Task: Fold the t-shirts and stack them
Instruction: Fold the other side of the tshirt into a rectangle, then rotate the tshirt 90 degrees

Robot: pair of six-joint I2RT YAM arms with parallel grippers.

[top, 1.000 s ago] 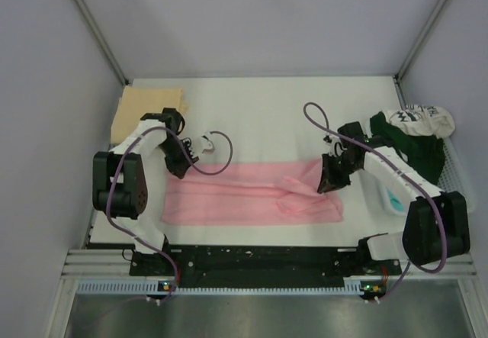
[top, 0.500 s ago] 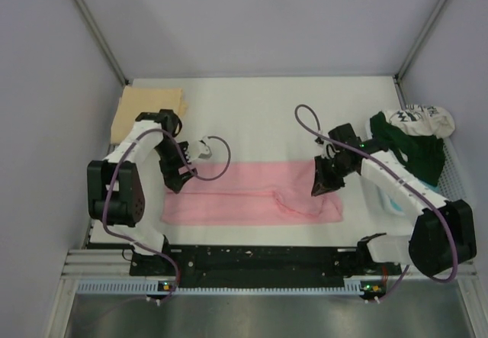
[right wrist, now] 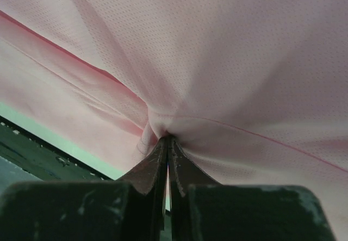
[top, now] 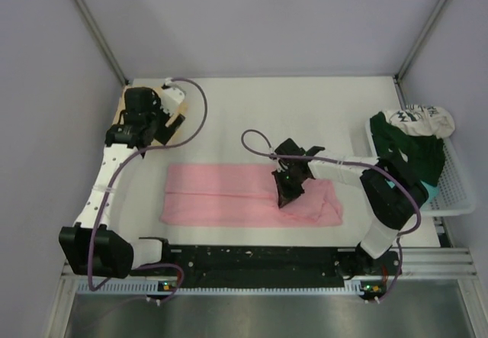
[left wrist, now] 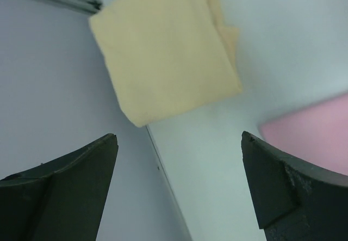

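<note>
Right wrist view: right hand [right wrist: 167,141] pinches pink shirt [right wrist: 234,50], likely limp and light; grip edges. Left hand [left wrist: 179,143] gapes, empty.

We see a white counter [top: 267,109] filling the middle of the enclosure, closed in behind and on both sides by plain pale grey walls [top: 259,17]. One slanted aluminium post [top: 95,29] rises from the counter's far left corner and another post [top: 428,29] from its far right corner. At the counter's right edge sits a white mesh basket [top: 458,189], while along the counter's near edge runs a black rail [top: 259,255], just nearer than that a pale slotted strip [top: 259,285], and nearest of all a dull metal sheet [top: 267,315].
</note>
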